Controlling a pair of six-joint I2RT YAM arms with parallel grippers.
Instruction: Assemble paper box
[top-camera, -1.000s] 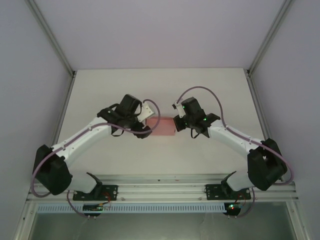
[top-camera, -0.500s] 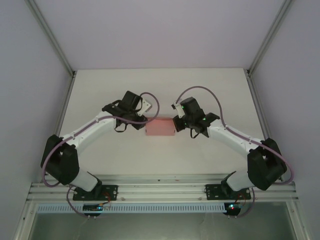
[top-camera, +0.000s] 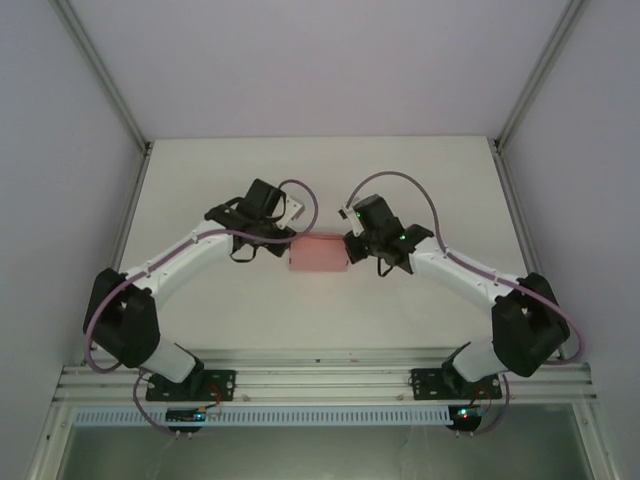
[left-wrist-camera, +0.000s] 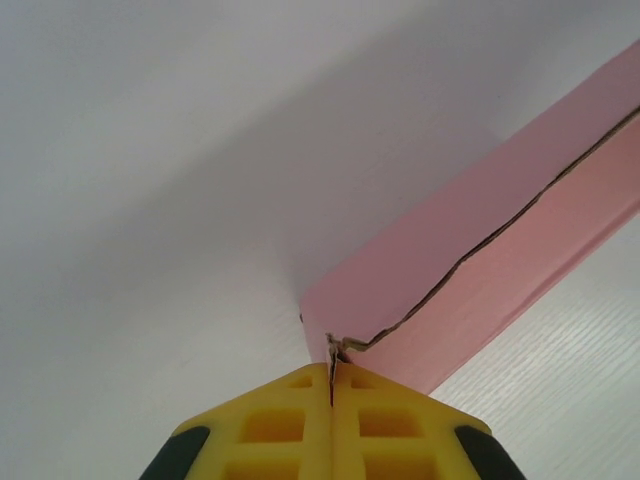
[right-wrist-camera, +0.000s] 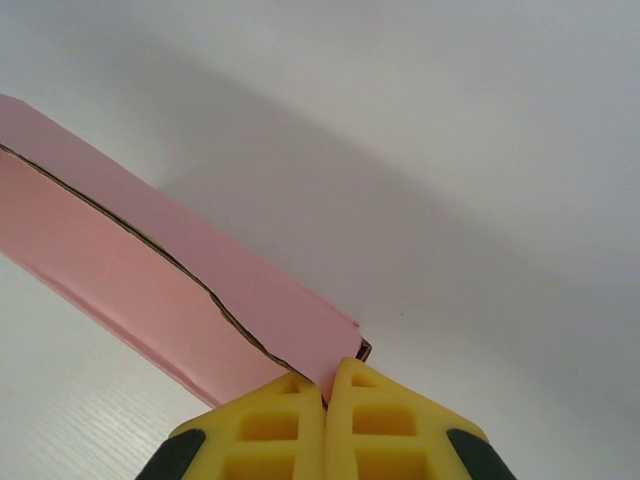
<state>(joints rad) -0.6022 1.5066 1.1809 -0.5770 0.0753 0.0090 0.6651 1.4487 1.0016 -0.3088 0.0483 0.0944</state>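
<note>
right gripper (top-camera: 351, 246) edged left | small shallow pink card box (top-camera: 318, 254) mid-frame | left gripper (top-camera: 287, 240) pinching its left corner, right gripper its right

A white desk (top-camera: 200, 180) with a faint wood grain sits inside pale walls (top-camera: 320, 60); two slanting metal posts (top-camera: 100, 75) frame it, and an aluminium rail (top-camera: 320, 372) runs along its near edge
</note>
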